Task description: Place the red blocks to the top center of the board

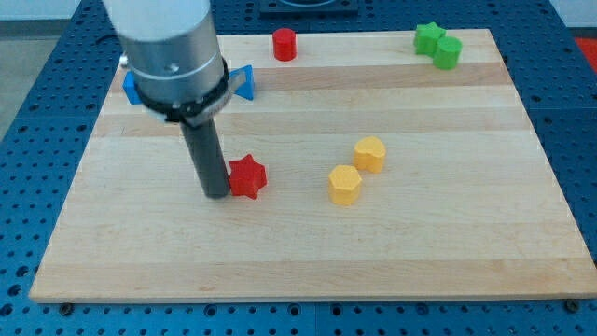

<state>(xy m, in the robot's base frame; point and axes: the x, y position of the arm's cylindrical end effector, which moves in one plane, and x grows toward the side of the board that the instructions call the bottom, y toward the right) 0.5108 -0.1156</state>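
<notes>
A red star block (pixel 248 176) lies left of the board's middle. My tip (pixel 216 193) stands just to its left, touching or nearly touching it. A red cylinder block (pixel 284 44) stands near the view's top edge of the board, a little left of center. The arm's grey body hides part of the upper left of the board.
Two yellow blocks (pixel 369 154) (pixel 344 185) sit close together right of the red star. A green star (pixel 428 36) and a green cylinder-like block (pixel 448 52) sit at the top right. Blue blocks (pixel 243 83) (pixel 131 87) show partly behind the arm at the upper left. The wooden board (pixel 308 252) lies on a blue perforated table.
</notes>
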